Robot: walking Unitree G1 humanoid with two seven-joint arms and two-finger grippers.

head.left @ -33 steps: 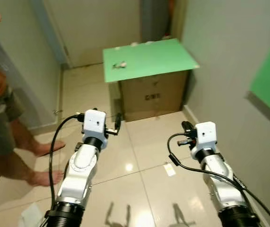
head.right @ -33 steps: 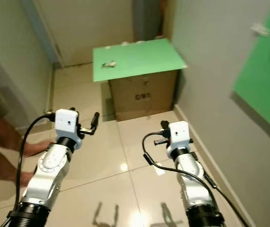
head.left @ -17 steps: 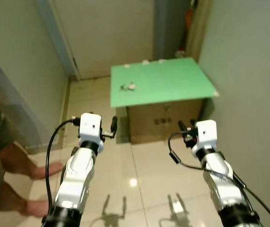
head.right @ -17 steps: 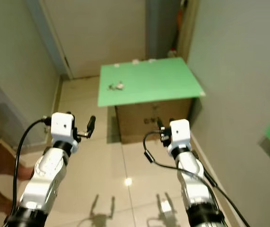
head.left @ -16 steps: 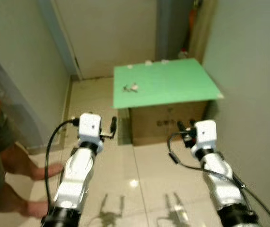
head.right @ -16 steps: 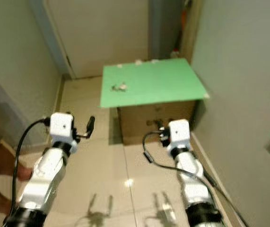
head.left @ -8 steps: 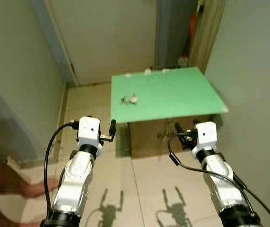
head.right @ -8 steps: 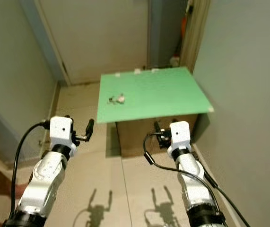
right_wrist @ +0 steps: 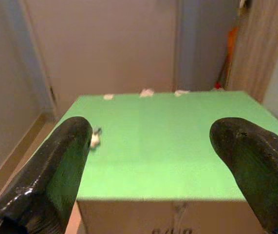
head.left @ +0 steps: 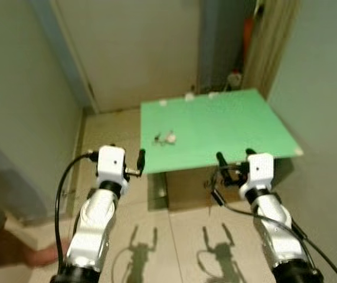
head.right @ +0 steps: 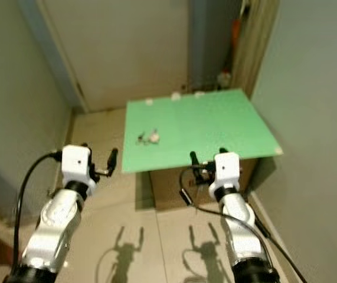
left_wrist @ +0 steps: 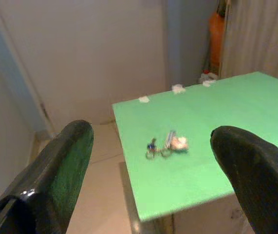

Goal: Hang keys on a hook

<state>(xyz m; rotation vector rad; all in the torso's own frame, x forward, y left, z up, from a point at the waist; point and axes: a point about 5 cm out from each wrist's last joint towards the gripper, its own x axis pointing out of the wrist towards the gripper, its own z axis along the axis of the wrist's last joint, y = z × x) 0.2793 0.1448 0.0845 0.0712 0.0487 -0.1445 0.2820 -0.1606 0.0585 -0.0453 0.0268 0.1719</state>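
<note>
Now closer: green counter looms larger than a second ago; keys untouched on it; left end effector and right end effector both released, empty; pickup next

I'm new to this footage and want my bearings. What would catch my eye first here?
The bright green board lying on a cardboard box at the end of a narrow hallway stands out. A small bunch of keys lies near its left side. In front, the left claw and right claw are held up, open and empty, short of the board.
</note>
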